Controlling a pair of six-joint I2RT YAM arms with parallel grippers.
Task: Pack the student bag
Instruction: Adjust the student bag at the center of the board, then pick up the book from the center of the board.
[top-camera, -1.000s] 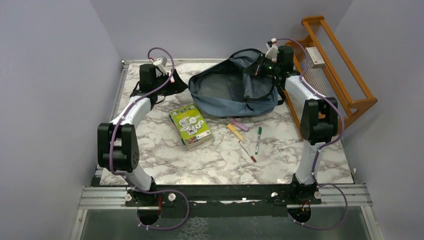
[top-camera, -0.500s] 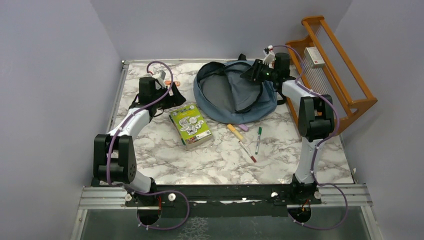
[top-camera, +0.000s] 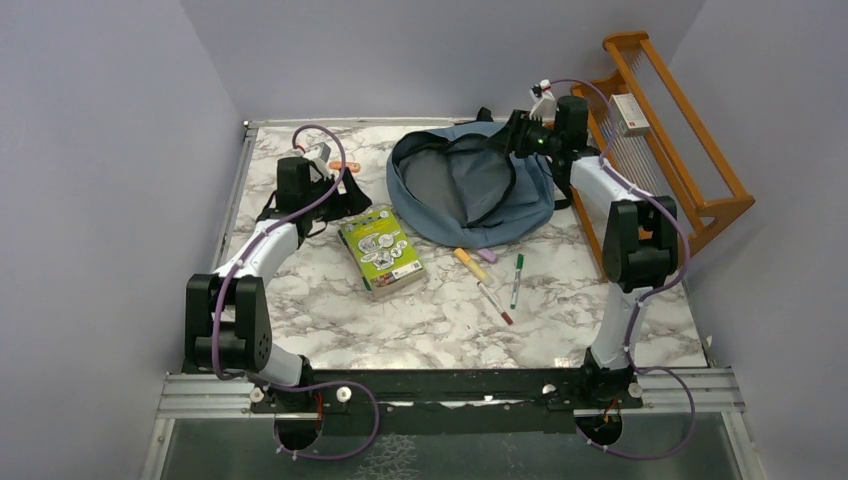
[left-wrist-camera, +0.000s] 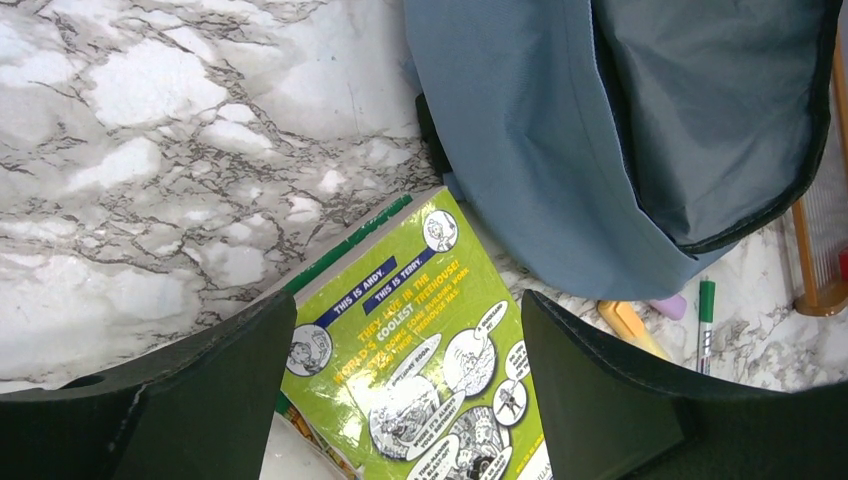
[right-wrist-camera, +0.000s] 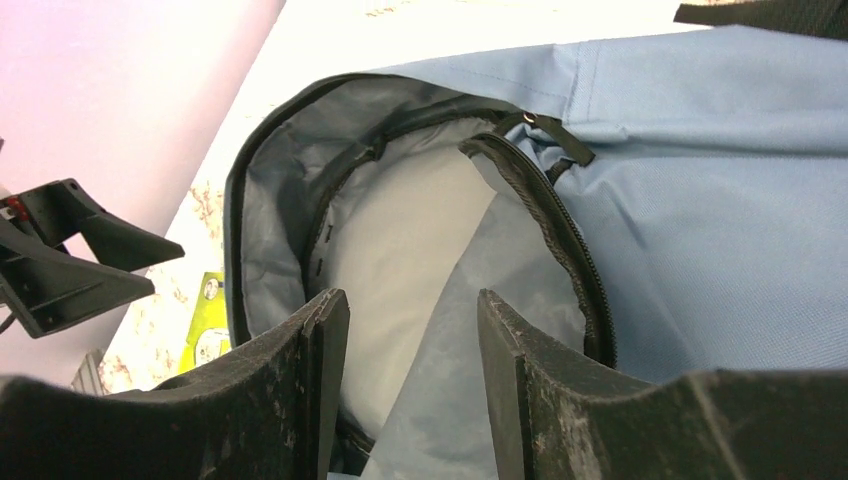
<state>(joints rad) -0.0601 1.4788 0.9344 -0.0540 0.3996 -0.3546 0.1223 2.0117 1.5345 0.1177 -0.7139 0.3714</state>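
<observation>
Two arms stand on the marble table (top-camera: 300, 300), one at each side. The left end effector (top-camera: 352, 200) hangs low at the far-left part of the table, its jaws spread wide with nothing between them. In its wrist view the two fingers frame the far end of the one book (top-camera: 381, 252), a green paperback lying flat. They do not touch it. One small orange item (top-camera: 345, 166) lies just beyond that arm, too small to identify.

Right of the book lies the one student bag (top-camera: 440, 205), slate blue, resting at the far middle of the table with its main compartment gaping and its grey lining exposed. The book's far corner sits just beside the bag's near-left edge.

Four writing things lie in front of the bag: one yellow highlighter (top-camera: 470, 264), one purple marker (top-camera: 483, 254) partly tucked at the bag's edge, one red-tipped pen (top-camera: 494, 302) and one green-capped pen (top-camera: 517, 280).

The right end effector (top-camera: 515, 135) hovers at the bag's far-right rim, its jaws moderately parted and holding nothing, looking into the open mouth past the dark zipper (right-wrist-camera: 560, 250).

At the far right stands one wooden rack (top-camera: 700, 170), with one white box (top-camera: 630, 112) on it
</observation>
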